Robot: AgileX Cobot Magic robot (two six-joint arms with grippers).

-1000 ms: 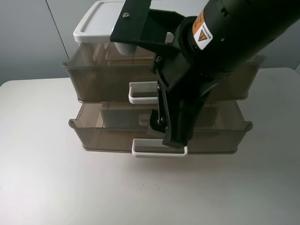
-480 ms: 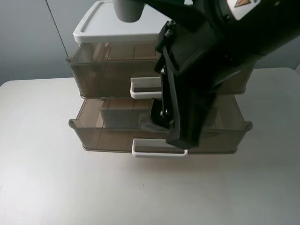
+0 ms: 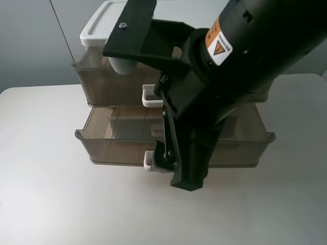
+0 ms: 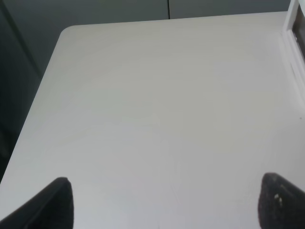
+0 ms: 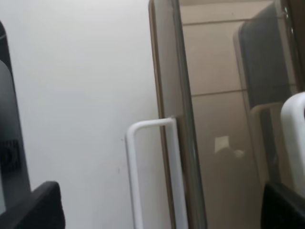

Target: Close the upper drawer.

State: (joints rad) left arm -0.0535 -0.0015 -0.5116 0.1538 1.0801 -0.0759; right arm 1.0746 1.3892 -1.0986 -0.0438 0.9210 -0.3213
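Observation:
The upper drawer (image 3: 104, 84), smoky translucent plastic under the white lid (image 3: 110, 23), stands a little out in front of the lid. Its white handle (image 3: 151, 96) is partly hidden by my right arm. My right gripper (image 3: 180, 172) is open and empty, in front of the lower drawer and apart from the upper handle. In the right wrist view the open gripper (image 5: 164, 210) looks down on the lower drawer's handle (image 5: 151, 167); the white piece at the edge (image 5: 295, 126) seems to be the upper handle. My left gripper (image 4: 164, 202) is open over bare table.
The lower drawer (image 3: 120, 145) is pulled out below, its white handle (image 3: 149, 163) half hidden by the gripper. The unit stands at the back of the white table (image 3: 56, 204). My right arm (image 3: 245, 56) covers the unit's right half.
The upper drawer slid in a little, its handle moving back. Then my right gripper drew back a little, in front of the lower drawer's handle.

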